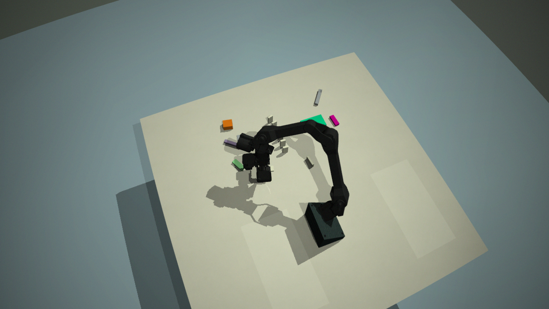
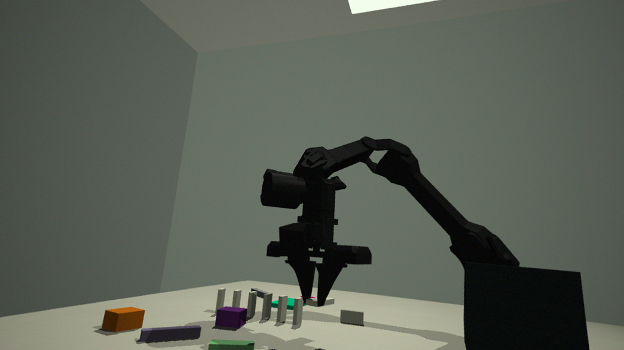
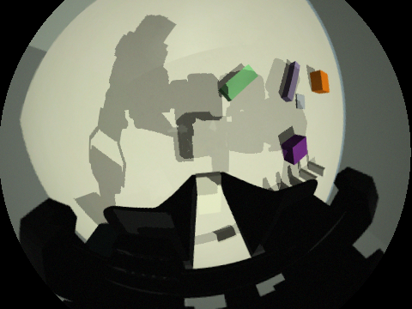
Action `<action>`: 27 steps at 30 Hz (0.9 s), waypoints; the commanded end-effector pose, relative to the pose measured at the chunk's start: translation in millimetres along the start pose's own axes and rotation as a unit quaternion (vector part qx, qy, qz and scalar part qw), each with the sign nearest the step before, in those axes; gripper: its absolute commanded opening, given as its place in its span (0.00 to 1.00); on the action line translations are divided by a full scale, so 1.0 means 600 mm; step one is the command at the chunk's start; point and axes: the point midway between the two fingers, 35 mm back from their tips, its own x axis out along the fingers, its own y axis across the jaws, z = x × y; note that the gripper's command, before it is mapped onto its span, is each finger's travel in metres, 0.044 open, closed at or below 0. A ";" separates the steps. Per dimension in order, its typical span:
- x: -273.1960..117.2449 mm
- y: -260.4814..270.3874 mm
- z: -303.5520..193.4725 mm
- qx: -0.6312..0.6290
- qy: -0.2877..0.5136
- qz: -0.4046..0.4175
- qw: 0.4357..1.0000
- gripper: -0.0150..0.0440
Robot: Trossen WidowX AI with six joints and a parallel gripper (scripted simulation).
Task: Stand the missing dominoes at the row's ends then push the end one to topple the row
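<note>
My gripper [image 2: 314, 299] [image 3: 208, 178] is shut on a cream domino [image 1: 271, 168] [image 2: 327, 301] [image 3: 209, 202], held lengthwise between the fingertips above the table. Several cream dominoes stand upright in a row, from the far end domino [image 1: 270, 119] [image 2: 220, 299] to the near end domino [image 1: 285, 149] [image 2: 297, 311]. The arm covers the middle of the row in the top view; the exterior view shows the row left of the fingers. Another loose domino [image 1: 309, 162] [image 2: 351, 317] [image 3: 225, 233] rests on a narrow side, right of the row's near end in the top view.
A purple block [image 2: 231, 317] [image 3: 294, 149] sits close beside the row. A green block [image 1: 237, 165] [image 2: 230, 347], a purple-grey bar [image 1: 230, 142] [image 2: 170, 333] and an orange block [image 1: 227, 124] lie farther left. A teal slab [image 1: 315, 119], magenta block [image 1: 334, 120] and grey bar [image 1: 318, 97] lie beyond the arm.
</note>
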 end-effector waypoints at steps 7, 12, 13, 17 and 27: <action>-0.161 0.005 0.000 0.004 -0.008 -0.001 1.000 0.44; -0.162 0.010 0.001 0.001 -0.009 -0.001 1.000 0.44; -0.163 0.024 0.004 -0.007 -0.009 0.000 1.000 0.44; -0.167 0.136 0.015 -0.072 -0.012 0.001 0.997 0.44; -0.159 0.204 0.011 -0.111 -0.015 0.006 0.994 0.44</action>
